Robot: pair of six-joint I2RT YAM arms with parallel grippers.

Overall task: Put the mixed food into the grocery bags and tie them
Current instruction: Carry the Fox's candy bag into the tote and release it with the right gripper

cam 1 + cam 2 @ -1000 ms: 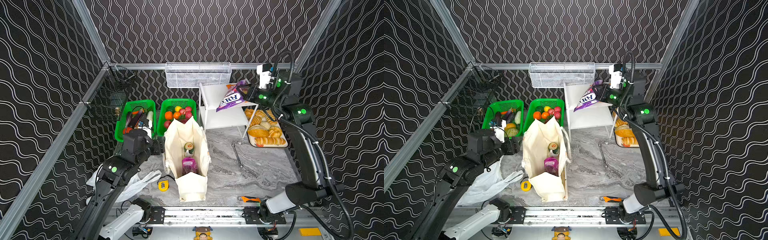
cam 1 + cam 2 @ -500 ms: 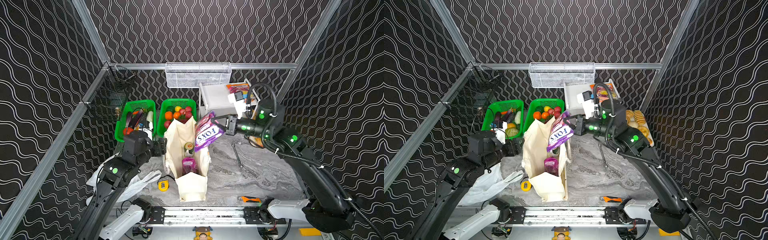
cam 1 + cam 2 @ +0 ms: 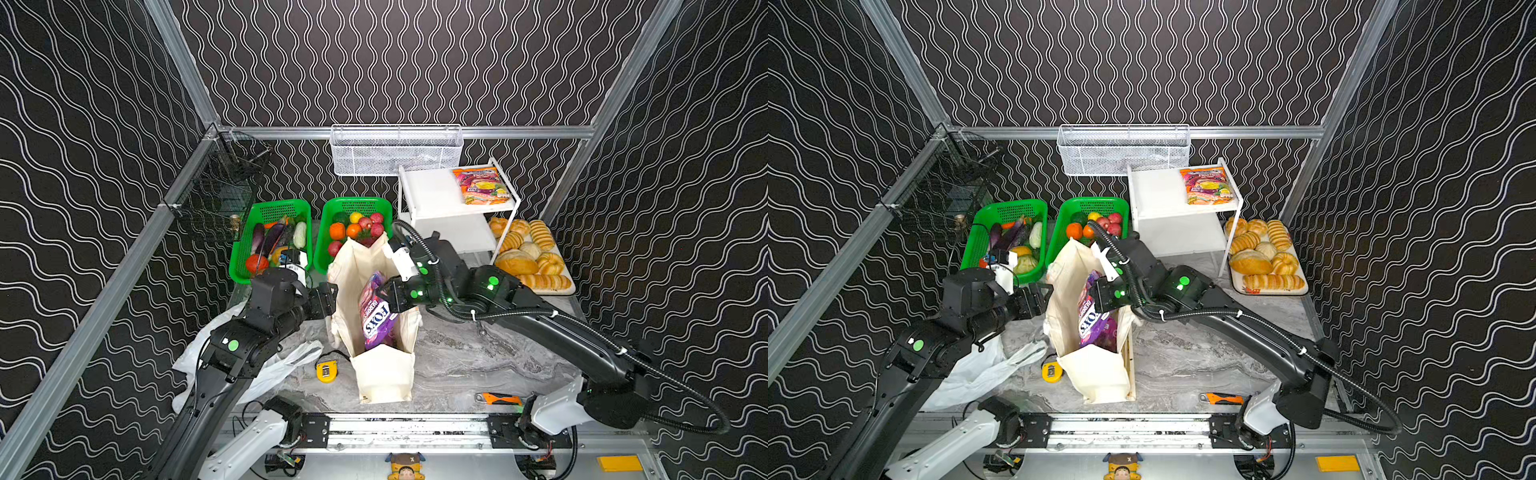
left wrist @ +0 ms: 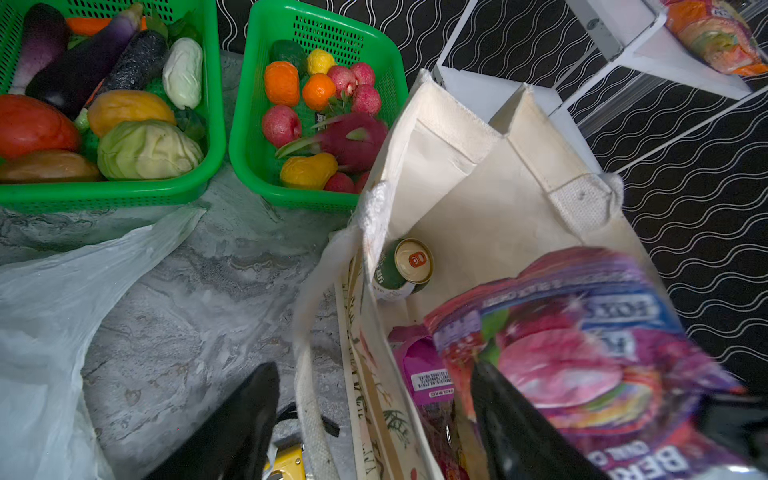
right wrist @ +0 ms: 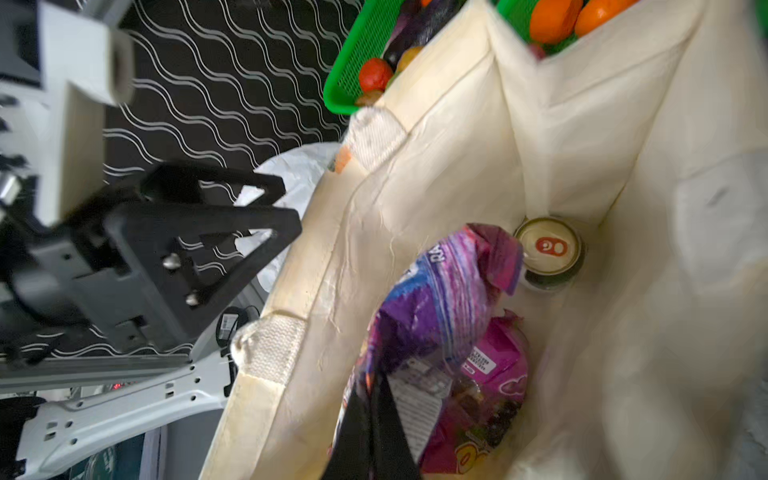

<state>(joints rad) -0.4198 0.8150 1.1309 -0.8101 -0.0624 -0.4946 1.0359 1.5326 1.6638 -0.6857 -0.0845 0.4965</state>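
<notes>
top views: high, facing down-back | wrist views: close, both over cream tote [image 4: 478,199]

In my right wrist view the FOX'S candy packet [image 5: 440,299] is all smeary, and I cannot read its small print. My right gripper [image 5: 376,390] is cut off by the picture's edge. The pink packet [image 5: 498,365] is mostly hidden under the candy packet. In my left wrist view the tote [image 4: 457,166] wall hides part of the green can [image 4: 401,268], and my left gripper [image 4: 372,374] runs off the edge. In both top views my left arm [image 3: 241,345] covers part of the white plastic bag [image 3: 291,357].
</notes>
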